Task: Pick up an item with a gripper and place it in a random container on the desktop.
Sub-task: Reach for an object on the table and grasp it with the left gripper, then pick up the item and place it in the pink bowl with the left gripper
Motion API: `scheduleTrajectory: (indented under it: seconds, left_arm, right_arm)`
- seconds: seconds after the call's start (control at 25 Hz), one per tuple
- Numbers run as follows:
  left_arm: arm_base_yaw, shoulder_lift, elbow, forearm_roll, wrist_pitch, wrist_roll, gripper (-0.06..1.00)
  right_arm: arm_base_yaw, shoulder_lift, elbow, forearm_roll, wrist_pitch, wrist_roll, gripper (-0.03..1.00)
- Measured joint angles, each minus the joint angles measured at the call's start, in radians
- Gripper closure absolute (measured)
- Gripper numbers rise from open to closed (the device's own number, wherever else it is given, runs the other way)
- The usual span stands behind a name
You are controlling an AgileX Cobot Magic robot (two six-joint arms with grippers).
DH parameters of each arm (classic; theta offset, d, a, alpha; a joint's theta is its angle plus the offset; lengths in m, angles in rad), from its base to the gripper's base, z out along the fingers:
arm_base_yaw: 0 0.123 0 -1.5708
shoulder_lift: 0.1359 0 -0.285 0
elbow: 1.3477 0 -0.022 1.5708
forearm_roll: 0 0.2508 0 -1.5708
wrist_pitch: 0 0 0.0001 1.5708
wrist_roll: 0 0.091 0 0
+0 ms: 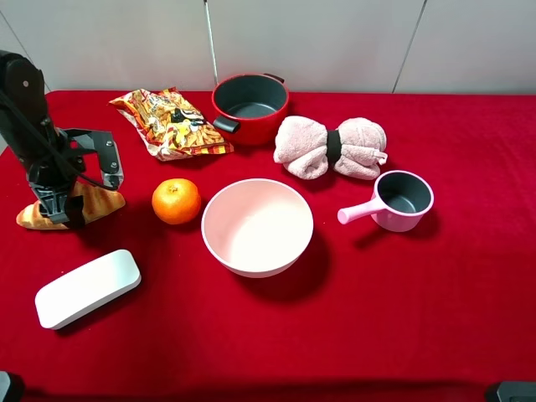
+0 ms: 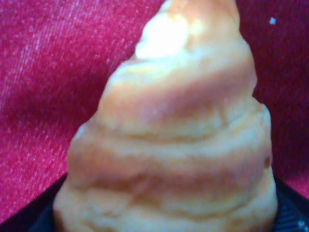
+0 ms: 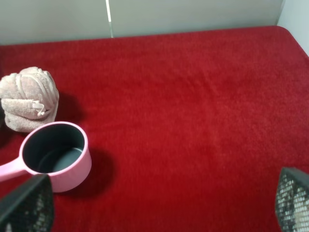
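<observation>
The golden-brown croissant [image 1: 92, 203] lies on the red desktop [image 1: 377, 318] at the far left. My left gripper [image 1: 60, 208] is down over it, closed on it, with one finger on each side of it. In the left wrist view the croissant [image 2: 178, 135] fills the frame between the dark fingers [image 2: 24, 220] at the edges. The pale pink bowl [image 1: 257, 226] stands empty in the middle, to the right of the croissant. My right gripper [image 3: 164, 193] is open and empty above bare cloth, apart from the task's things.
An orange [image 1: 176, 201] sits between the croissant and the bowl. A snack bag [image 1: 172, 123], a red pot [image 1: 249, 107] and a rolled pink towel [image 1: 331, 147] are at the back. A small pink saucepan [image 1: 400, 200] is at the right, a white case [image 1: 87, 287] at the front left.
</observation>
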Motion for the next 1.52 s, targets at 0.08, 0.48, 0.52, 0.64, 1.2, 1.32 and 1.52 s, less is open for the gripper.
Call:
scheduleTrajectory:
  seconds: [0.08, 0.48, 0.52, 0.64, 1.2, 1.32, 1.52]
  left_arm:
    - [0.000, 0.000, -0.004, -0.015, 0.005, 0.000, 0.27]
    - [0.000, -0.003, -0.079, -0.089, 0.119, 0.000, 0.27]
    - [0.000, -0.012, -0.082, -0.094, 0.128, 0.000, 0.28]
    - [0.000, -0.053, -0.085, -0.100, 0.141, -0.006, 0.28]
    - [-0.072, -0.259, -0.095, -0.099, 0.290, -0.225, 0.28]
    - [-0.115, -0.270, -0.109, -0.100, 0.313, -0.284, 0.28]
    - [-0.197, -0.270, -0.177, -0.100, 0.361, -0.377, 0.28]
  right_arm:
    - [0.000, 0.000, 0.000, 0.000, 0.000, 0.000, 0.28]
    - [0.000, 0.000, 0.000, 0.000, 0.000, 0.000, 0.28]
    - [0.000, 0.000, 0.000, 0.000, 0.000, 0.000, 0.28]
    - [0.000, 0.000, 0.000, 0.000, 0.000, 0.000, 0.28]
    - [0.000, 0.000, 0.000, 0.000, 0.000, 0.000, 0.28]
    - [0.000, 0.000, 0.000, 0.000, 0.000, 0.000, 0.28]
    - [0.000, 0.000, 0.000, 0.000, 0.000, 0.000, 0.28]
